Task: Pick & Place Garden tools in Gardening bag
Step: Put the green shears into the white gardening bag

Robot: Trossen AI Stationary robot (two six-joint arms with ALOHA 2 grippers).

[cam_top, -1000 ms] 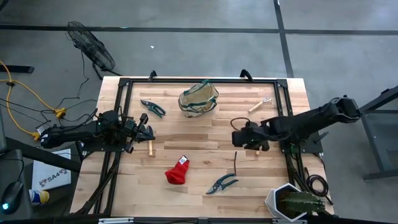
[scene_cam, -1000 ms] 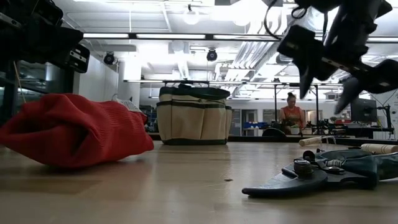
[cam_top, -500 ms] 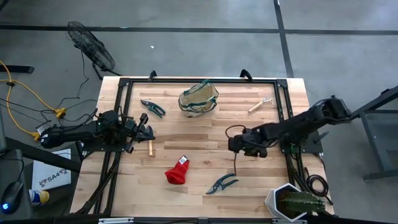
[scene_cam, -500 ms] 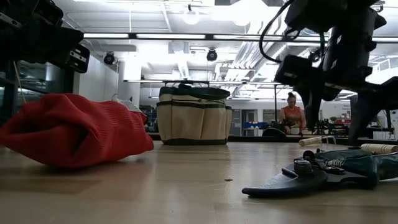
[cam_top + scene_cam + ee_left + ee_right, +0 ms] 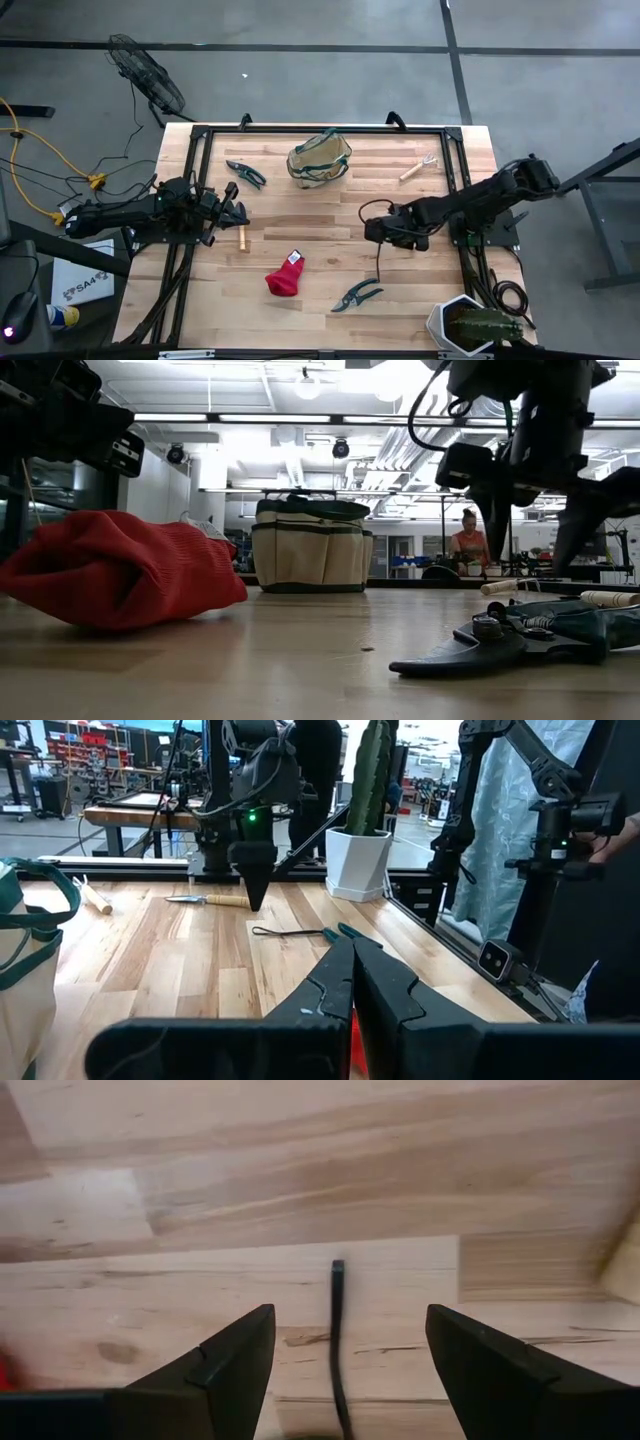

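Note:
The tan gardening bag (image 5: 320,160) stands upright at the far middle of the table. The thin dark strap of one pair of pruning shears lies flat on the wood. My right gripper (image 5: 350,1320) hangs open above its far end, pointing steeply down, one finger on each side and touching nothing; it also shows in the high view (image 5: 372,233). Two pruning shears (image 5: 245,173) (image 5: 356,295), a red fabric piece (image 5: 285,275) and a wooden-handled tool (image 5: 418,168) lie on the table. My left gripper (image 5: 243,213) waits shut at the left side, level.
A white hexagonal pot with a spiky plant (image 5: 470,325) stands at the near right corner. A short wooden handle (image 5: 242,238) lies just near my left gripper. A dark frame (image 5: 200,135) runs round the tabletop. Bare wood lies between the bag and the strap.
My right gripper has sunk and tipped more steeply down, and now stands over the strap's far end. No object has moved.

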